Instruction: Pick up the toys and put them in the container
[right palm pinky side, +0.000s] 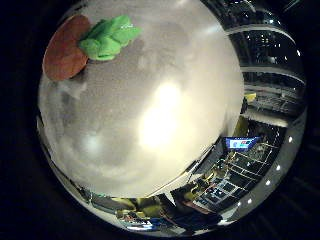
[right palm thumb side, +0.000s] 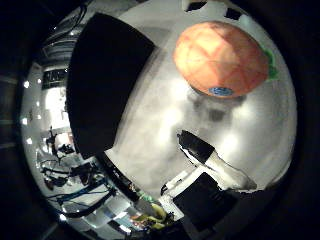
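So the palm cameras are looking down on a pale grey table (right palm pinky side: 150, 125) that's catching a lot of glare from the room lights. The main thing in sight is an orange plush toy (right palm thumb side: 220, 57), round and stitched in panels, with a small blue tag on its lower edge. In the thumb side view it's sitting in the upper right of the frame and filling a fair chunk of it, so it's lying fairly close to the palm. In the little finger side view the same orange shape is showing at the upper left of the frame, and there you can see a green plush toy (right palm pinky side: 107, 37) lying right against it, touching or partly overlapping; can't say whether they're two toys or one piece.

A big dark container (right palm thumb side: 107, 82) is taking up the upper left of the thumb side view, resting on the table just beside the orange toy, with a strip of bare tabletop between them.

The hand (right palm thumb side: 215, 165) is showing as white and black parts at the top edge of that view and finger pieces poking in at the lower centre to right, lying fairly straight and touching nothing. Whether the rest is spread or curled, I can't tell.
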